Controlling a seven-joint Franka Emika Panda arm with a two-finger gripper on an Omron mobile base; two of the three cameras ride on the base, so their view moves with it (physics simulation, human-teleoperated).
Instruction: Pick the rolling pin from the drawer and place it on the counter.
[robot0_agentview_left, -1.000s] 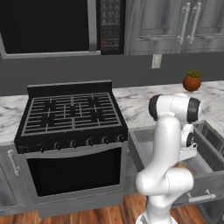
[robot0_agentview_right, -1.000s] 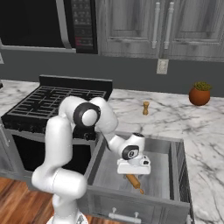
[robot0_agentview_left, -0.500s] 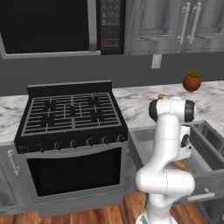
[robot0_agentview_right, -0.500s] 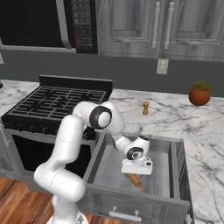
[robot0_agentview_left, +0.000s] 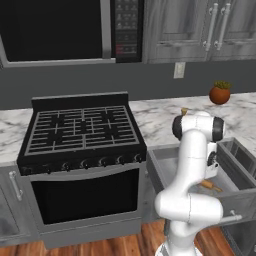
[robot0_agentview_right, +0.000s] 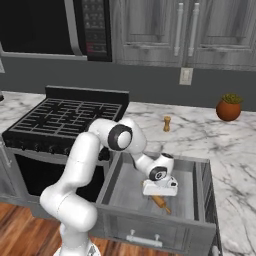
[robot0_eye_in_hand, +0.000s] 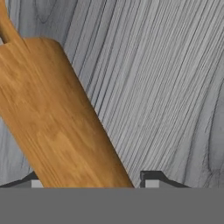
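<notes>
Left base view, drawer: the drawer (robot0_agentview_left: 235, 162) stands pulled out from under the counter (robot0_agentview_left: 160, 115), just right of the stove (robot0_agentview_left: 82, 130), so its inside can be reached from above.
Left base view, rolling pin: the rolling pin (robot0_agentview_left: 211, 185) lies flat on the drawer floor near the front right corner; one end pokes out past the white arm.
Right base view, arm: the arm bends down over the drawer's left wall, and the gripper (robot0_agentview_right: 159, 192) sits low on the floor by the front edge, right over the pin's upper end. I'd say it is this low because the pin lies flat and must be taken from above.
Right base view, counter: bare marble runs behind the drawer's back edge, with a small pepper mill (robot0_agentview_right: 167, 123) and a potted plant (robot0_agentview_right: 229, 107) further along; there looks to be room to set the pin down.
Hand view, claw: the two finger tips (robot0_eye_in_hand: 151, 179) stand apart, one either side of the pin's thick body, which runs slantwise between them over the grey grained floor. They straddle it but I see no squeeze on it yet.
Step, as I judge it: closing on the pin comes next; nothing is lifted.
</notes>
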